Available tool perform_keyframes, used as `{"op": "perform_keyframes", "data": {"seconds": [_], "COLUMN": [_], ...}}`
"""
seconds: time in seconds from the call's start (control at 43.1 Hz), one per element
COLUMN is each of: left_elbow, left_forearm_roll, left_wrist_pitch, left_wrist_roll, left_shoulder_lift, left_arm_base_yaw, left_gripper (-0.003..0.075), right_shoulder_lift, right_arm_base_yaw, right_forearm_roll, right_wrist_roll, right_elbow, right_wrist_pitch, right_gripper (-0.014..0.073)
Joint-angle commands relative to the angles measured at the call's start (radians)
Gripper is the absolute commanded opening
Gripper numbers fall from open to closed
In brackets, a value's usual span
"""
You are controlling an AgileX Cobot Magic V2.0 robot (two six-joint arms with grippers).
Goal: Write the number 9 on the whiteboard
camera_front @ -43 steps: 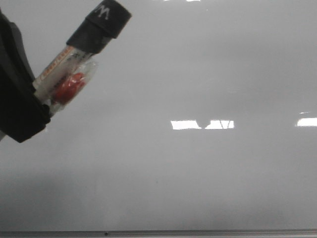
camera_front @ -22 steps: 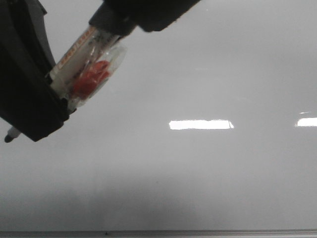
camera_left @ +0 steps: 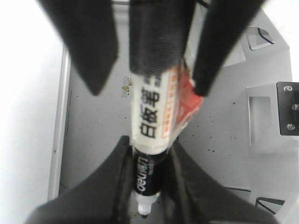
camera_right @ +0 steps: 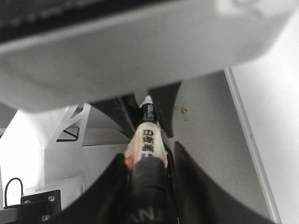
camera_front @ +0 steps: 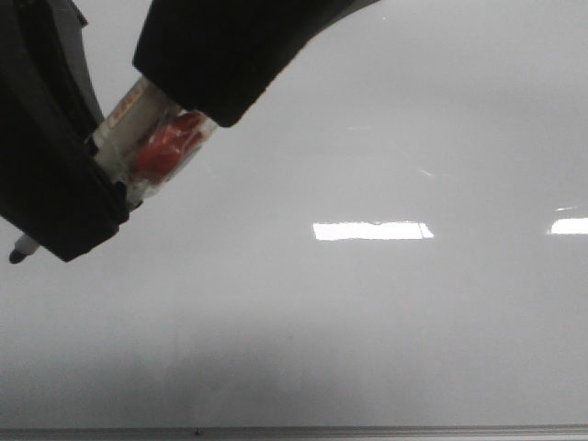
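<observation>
Black on my left: the left tool (camera_front: 87, 197) clamps the whiteboard marker (camera_front: 138, 147) near its bared tip. Half a second ago the right tool (camera_front: 216, 78) was reaching the cap end; now it closes around it, probably to take the marker over. Rightward, the glossy whiteboard (camera_front: 386, 331) shows only reflections, no number 9 yet.
</observation>
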Motion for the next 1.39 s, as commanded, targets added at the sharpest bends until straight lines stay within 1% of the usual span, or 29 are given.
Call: {"op": "perform_keyframes", "data": {"seconds": [0.0,0.093,0.139,0.209,0.255,0.278,0.302,0.325,0.418,0.464,0.51,0.603,0.673,0.696,0.789,0.905,0.997,1.16,1.253,1.369], "left_elbow": [-0.031,-0.031,-0.031,-0.031,-0.031,-0.031,-0.031,-0.031,-0.031,-0.031,-0.031,-0.029,-0.005,0.012,0.087,0.21,0.31,0.423,0.44,0.44], "left_forearm_roll": [-0.044,-0.043,-0.042,-0.042,-0.042,-0.042,-0.042,-0.042,-0.042,-0.037,-0.018,0.037,0.034,0.026,-0.02,-0.089,-0.13,-0.14,-0.14,-0.14], "left_wrist_pitch": [-0.019,-0.044,-0.061,-0.083,-0.096,-0.106,-0.115,-0.124,-0.167,-0.167,-0.164,-0.133,-0.124,-0.124,-0.17,-0.251,-0.313,-0.383,-0.408,-0.412], "left_wrist_roll": [0.0,-0.004,-0.012,-0.012,-0.024,-0.036,-0.046,-0.063,-0.112,-0.148,-0.185,-0.254,-0.269,-0.27,-0.27,-0.27,-0.268,-0.268,-0.268,-0.268], "left_shoulder_lift": [-0.022,-0.022,-0.022,-0.022,-0.022,-0.022,-0.022,-0.022,-0.022,-0.022,-0.024,-0.039,-0.069,-0.097,-0.184,-0.342,-0.449,-0.649,-0.711,-0.74], "left_arm_base_yaw": [-0.008,-0.008,-0.008,-0.008,-0.008,-0.008,-0.008,-0.008,-0.006,-0.006,-0.006,0.01,0.04,0.064,0.138,0.227,0.272,0.294,0.294,0.294], "left_gripper": [-0.0018,-0.0016,0.0,0.0078,0.0162,0.0233,0.0272,0.0356,0.06,0.067,0.0704,0.0675,0.0639,0.0626,0.056,0.0446,0.0303,-0.0012,-0.0019,-0.0019], "right_shoulder_lift": [-0.028,-0.028,-0.028,-0.028,-0.028,-0.028,-0.028,-0.028,-0.028,-0.031,-0.037,-0.064,-0.093,-0.107,-0.141,-0.148,-0.141,-0.078,-0.018,0.049], "right_arm_base_yaw": [0.001,0.001,0.001,0.001,0.001,0.001,0.001,0.001,-0.001,-0.007,-0.015,-0.048,-0.081,-0.099,-0.161,-0.233,-0.267,-0.279,-0.279,-0.279], "right_forearm_roll": [0.053,0.053,0.053,0.053,0.053,0.053,0.053,0.053,0.046,0.045,0.044,0.044,0.044,0.044,0.045,0.058,0.088,0.163,0.164,0.164], "right_wrist_roll": [-0.015,-0.015,-0.015,-0.015,-0.015,-0.015,-0.015,-0.015,-0.019,-0.019,-0.019,-0.019,-0.019,-0.019,-0.019,-0.018,-0.018,-0.018,-0.018,-0.018], "right_elbow": [-0.033,-0.033,-0.033,-0.033,-0.033,-0.033,-0.033,-0.033,-0.033,-0.03,-0.027,-0.002,0.03,0.047,0.098,0.126,0.133,0.119,0.089,0.057], "right_wrist_pitch": [-0.015,-0.014,-0.013,-0.013,-0.014,-0.016,-0.016,-0.017,-0.019,-0.008,0.006,0.009,-0.017,-0.032,-0.069,-0.13,-0.217,-0.417,-0.49,-0.585], "right_gripper": [0.0128,0.0002,-0.0069,-0.0065,-0.007,-0.0071,-0.0071,-0.0071,-0.0071,-0.0071,-0.0071,-0.0071,-0.0071,-0.0071,-0.0071,-0.0071,-0.0071,-0.0071,-0.0071,-0.0071]}}
